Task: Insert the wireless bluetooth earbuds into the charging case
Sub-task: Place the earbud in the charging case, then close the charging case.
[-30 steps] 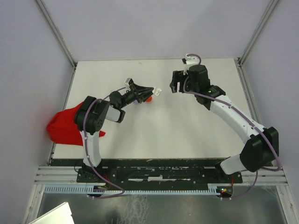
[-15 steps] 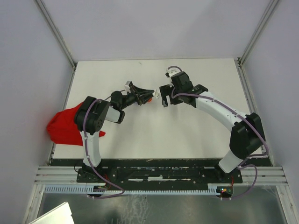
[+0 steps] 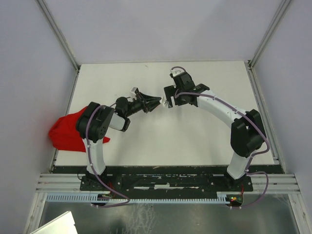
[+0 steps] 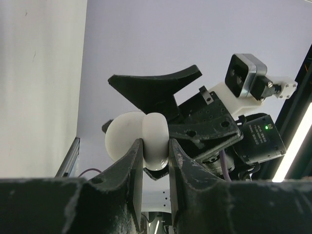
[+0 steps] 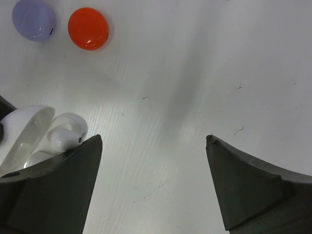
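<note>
My left gripper (image 4: 156,146) is shut on the white charging case (image 4: 124,136), holding it above the table with its lid open. In the right wrist view the case (image 5: 27,124) shows at the left edge, and a white earbud (image 5: 68,129) sits in it. The right gripper (image 5: 153,139) is open and empty, its left finger right beside the case. From above, the left gripper (image 3: 157,101) and right gripper (image 3: 168,99) meet tip to tip over the table's middle. I cannot see any other earbuds.
A lilac round disc (image 5: 34,19) and a red round disc (image 5: 87,28) lie on the white table (image 5: 195,73) beyond the case. A red cloth (image 3: 68,132) hangs over the table's left edge. Metal frame posts stand at the back corners.
The right arm has swung left and down, bringing its gripper up against the held case, and its jaws have opened wider. The left gripper has kept its hold, shifting only slightly.
</note>
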Robot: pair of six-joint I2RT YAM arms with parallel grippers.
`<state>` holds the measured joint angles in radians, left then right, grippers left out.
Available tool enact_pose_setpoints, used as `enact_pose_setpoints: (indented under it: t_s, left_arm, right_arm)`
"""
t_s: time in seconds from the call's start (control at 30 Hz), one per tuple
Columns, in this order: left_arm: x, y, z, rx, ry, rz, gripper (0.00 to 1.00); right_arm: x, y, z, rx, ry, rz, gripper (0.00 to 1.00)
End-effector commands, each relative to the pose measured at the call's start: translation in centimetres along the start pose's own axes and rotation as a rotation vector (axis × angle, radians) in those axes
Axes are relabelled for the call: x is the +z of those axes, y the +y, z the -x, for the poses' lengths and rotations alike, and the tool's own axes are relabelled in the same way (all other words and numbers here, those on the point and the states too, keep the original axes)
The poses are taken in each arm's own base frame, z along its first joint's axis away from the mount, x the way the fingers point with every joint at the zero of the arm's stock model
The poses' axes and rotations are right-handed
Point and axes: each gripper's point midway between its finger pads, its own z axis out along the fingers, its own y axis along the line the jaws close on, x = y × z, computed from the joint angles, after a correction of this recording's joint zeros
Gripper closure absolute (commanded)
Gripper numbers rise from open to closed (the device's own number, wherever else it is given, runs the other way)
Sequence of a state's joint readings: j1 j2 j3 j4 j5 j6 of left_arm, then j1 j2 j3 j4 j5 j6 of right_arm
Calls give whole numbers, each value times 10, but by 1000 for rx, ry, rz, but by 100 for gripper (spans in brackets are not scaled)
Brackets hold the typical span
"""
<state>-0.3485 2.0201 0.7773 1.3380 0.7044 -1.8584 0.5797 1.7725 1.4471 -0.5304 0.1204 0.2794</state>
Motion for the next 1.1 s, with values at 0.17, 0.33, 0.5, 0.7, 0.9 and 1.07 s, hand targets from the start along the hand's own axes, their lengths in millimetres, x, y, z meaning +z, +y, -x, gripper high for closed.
enact_pose_setpoints:
  t_s: [0.17,0.33,0.5,0.7,0.9,1.07]
  left_arm:
    - [-4,-28,-15,111,17,-74,97]
    - [2,-32,-6,94,-12,-90,97]
    - [11,-44,10,54,-77,-118,97]
    - [14,-39,32,-17,-197,-82,97]
    - [17,-37,39,-81,-303,-48,97]
    - [23,-36,37,-125,-361,-9,97]
  right_arm:
    - [3,-18,44,58,-132,-72,5]
    - [-5,-25,38,90,-190,-63,1]
    - [-33,-22,31,55,-405,22,1]
    - [-28,-32,27,27,-405,-16,1]
    - [-20,-11,32,1,-538,69,0]
    - [-15,5,39,-66,-608,96,1]
